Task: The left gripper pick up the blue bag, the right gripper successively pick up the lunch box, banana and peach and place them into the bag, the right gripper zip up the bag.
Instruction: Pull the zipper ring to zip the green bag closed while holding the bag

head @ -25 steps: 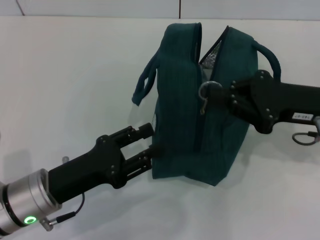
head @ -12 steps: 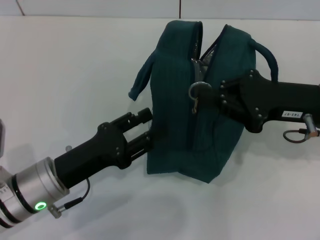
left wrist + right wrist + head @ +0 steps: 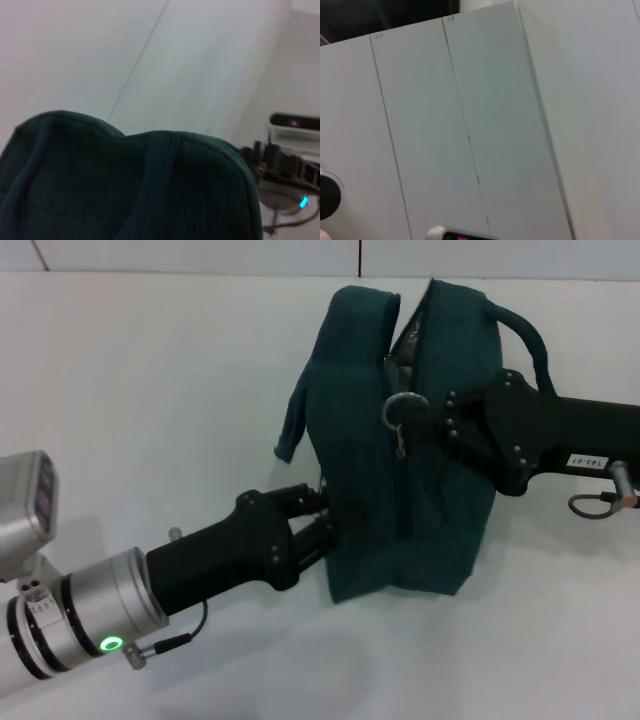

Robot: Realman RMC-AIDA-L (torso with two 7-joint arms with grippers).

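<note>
The blue bag (image 3: 415,455) stands at the surface's (image 3: 150,390) centre, shifted right and more upright than a second ago, its zip gap narrower. The right hand (image 3: 408,423), from 3 o'clock, pinches the zip pull (image 3: 398,412), likely mid-zipping. The left hand (image 3: 338,518), from 8 o'clock, now presses deeper into the bag's side; its grip cannot be told.

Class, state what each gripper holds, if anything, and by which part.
Left gripper is closing on the bag at its lower side wall. Right gripper pinches the zipper pull near the top.
</note>
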